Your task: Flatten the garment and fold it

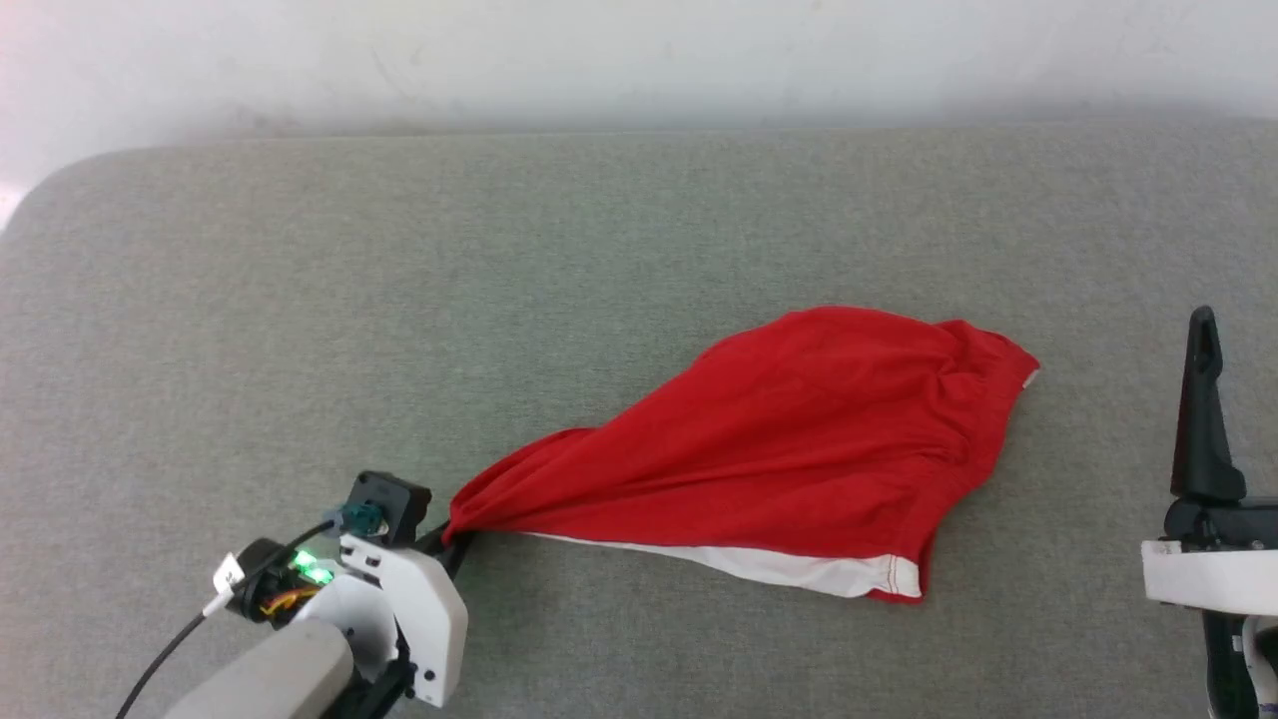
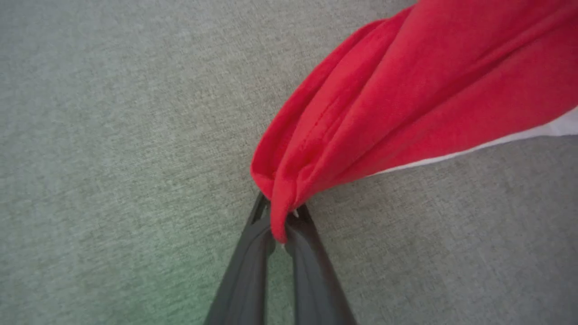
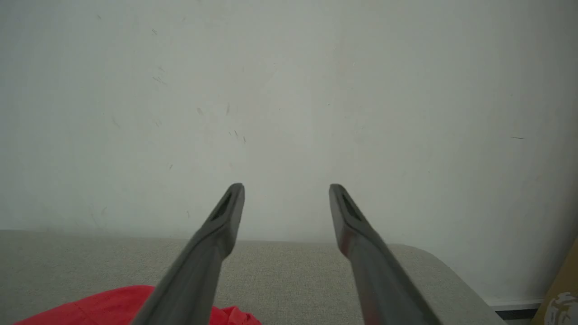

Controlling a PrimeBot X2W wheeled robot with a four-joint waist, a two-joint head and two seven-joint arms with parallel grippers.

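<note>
Left hand (image 1: 454, 544): lower left of the head view, at the end of a pale forearm (image 1: 270, 674); clenched on a bunched corner of the garment (image 1: 789, 439). In the left wrist view the two dark fingers (image 2: 246, 271) close together on red cloth, and a small tongue of fabric pokes down between them.
Fittings on left wrist: green light (image 1: 312, 569) lit; black cable (image 1: 160, 659) runs off to the lower left edge.
Right hand (image 3: 286, 192): released, jaws wide apart, nothing between them. One finger (image 1: 1203, 399) stands upright at the right edge of the head view.
Desk (image 1: 300, 300): grey woven cover, rounded corners; carries the garment.
Wall (image 1: 639, 60): pale, scuffed, directly behind the desk's far edge.
Other item: brown object (image 3: 562, 293) at the lower right corner of the right wrist view, beyond the desk; cannot tell what it is.
Garment condition: bright red, not flat; drawn into a fan that narrows to the gripped corner and spreads toward the right. Folds run along its length. White band (image 1: 799, 567) shows along the near edge. Gathered edge (image 1: 983, 350) lies at the far right.
Garment position: right of centre on the desk, its left tip in the left hand, its right end near the right hand but apart from it.
</note>
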